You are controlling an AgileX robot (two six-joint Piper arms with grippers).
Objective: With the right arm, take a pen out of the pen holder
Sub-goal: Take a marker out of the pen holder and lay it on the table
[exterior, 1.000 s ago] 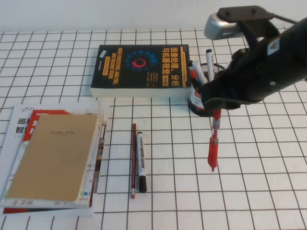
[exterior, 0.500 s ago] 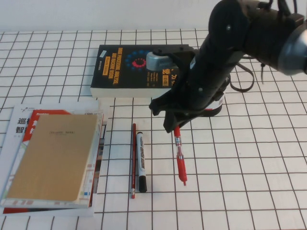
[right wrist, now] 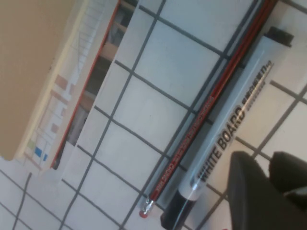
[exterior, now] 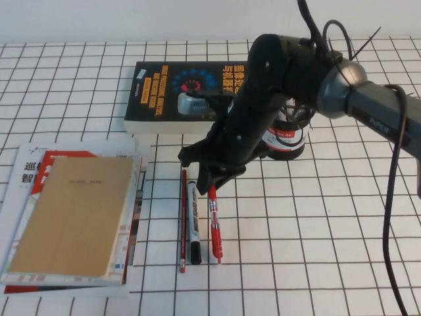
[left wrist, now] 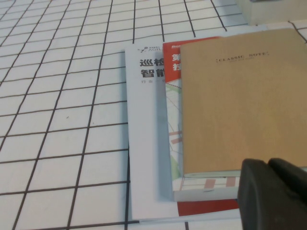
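Red pen (exterior: 216, 230) is out of the pen holder, slanting down toward the near edge of the table (exterior: 329, 257), just beside a marker (exterior: 193, 220) and a pencil (exterior: 183, 220) that lie side by side. Whether its tip rests on the table I cannot tell. The right gripper (exterior: 209, 183) is closed narrowly on the pen's upper end, low over the middle of the table. At the near left corner the left gripper (left wrist: 273, 191) waits on the near side of a stack of notebooks (exterior: 72, 217), well apart from the work.

Behind the right gripper the arm reaches over the pen holder (exterior: 287, 139), which stands against the right end of a dark book (exterior: 191, 99) toward the far edge.

The main risk is the tight fit. If the pen is let go at a slant it could roll against the marker, and the fingers could nudge the marker as they spread. Pulling back carelessly, the arm could catch the holder and tip it. Room lies toward the right edge and the near right corner, so that is the safer way to withdraw.
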